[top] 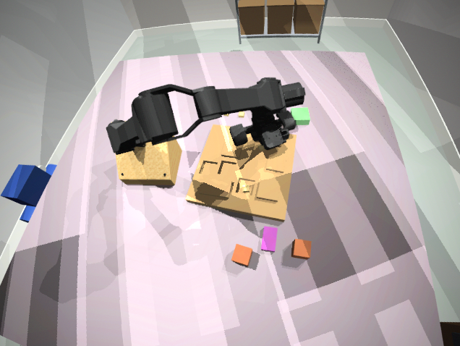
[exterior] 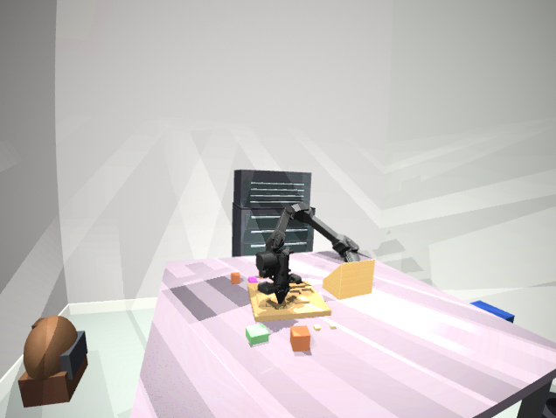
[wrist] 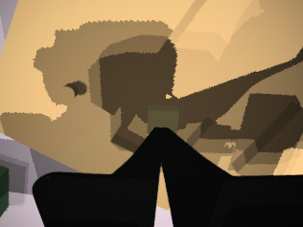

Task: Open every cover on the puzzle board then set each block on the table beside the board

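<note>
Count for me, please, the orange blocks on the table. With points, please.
3: one orange block (top: 301,248) (exterior: 235,278) and another (top: 241,255) (exterior: 261,276) flank the magenta block (top: 269,238) (exterior: 252,279); the third (exterior: 299,338) sits near the green block (top: 300,116) (exterior: 257,334) (wrist: 3,191). More may be hidden.

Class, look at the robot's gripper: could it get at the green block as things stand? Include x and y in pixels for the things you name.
Probably yes: the green block (top: 300,116) (exterior: 257,334) sits beside the board (top: 238,212) (exterior: 294,315) with nothing over it, though the shut gripper (exterior: 281,302) (wrist: 160,134) would need to open first.

A shelf unit (top: 279,36) — and a dark drawer cabinet (exterior: 238,224) — stand behind.
</note>
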`<state>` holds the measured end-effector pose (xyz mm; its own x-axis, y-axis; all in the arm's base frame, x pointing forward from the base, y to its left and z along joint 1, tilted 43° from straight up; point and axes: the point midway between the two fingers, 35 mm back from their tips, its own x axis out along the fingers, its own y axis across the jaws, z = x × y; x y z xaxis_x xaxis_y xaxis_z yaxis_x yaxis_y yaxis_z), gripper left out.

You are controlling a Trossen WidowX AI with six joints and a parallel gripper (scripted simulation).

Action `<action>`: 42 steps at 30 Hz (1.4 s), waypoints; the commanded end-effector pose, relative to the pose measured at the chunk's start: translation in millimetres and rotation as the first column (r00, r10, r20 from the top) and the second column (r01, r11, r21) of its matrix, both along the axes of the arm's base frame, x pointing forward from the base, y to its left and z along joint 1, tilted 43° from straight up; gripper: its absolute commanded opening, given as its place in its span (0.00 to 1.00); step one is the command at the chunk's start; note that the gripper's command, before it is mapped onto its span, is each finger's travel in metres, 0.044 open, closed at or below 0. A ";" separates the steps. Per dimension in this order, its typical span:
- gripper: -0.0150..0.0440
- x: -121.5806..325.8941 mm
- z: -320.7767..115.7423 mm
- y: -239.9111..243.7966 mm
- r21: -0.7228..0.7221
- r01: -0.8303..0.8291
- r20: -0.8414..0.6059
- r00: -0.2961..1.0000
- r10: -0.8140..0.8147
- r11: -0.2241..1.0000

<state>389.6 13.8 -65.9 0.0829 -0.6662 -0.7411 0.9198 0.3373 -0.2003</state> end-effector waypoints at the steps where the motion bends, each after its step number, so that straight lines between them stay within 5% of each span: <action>1: 0.25 -0.9 -2.7 -4.7 -0.008 -0.002 -0.007 1.000 0.002 1.000; 34: 0.25 -1.9 -4.9 0.9 -0.008 -0.006 -0.011 1.000 0.006 1.000; 39: 0.48 -2.9 10.8 16.7 -0.005 -0.010 -0.014 1.000 0.010 1.000; 42: 0.50 -5.0 27.2 30.8 -0.005 -0.009 -0.014 1.000 0.009 1.000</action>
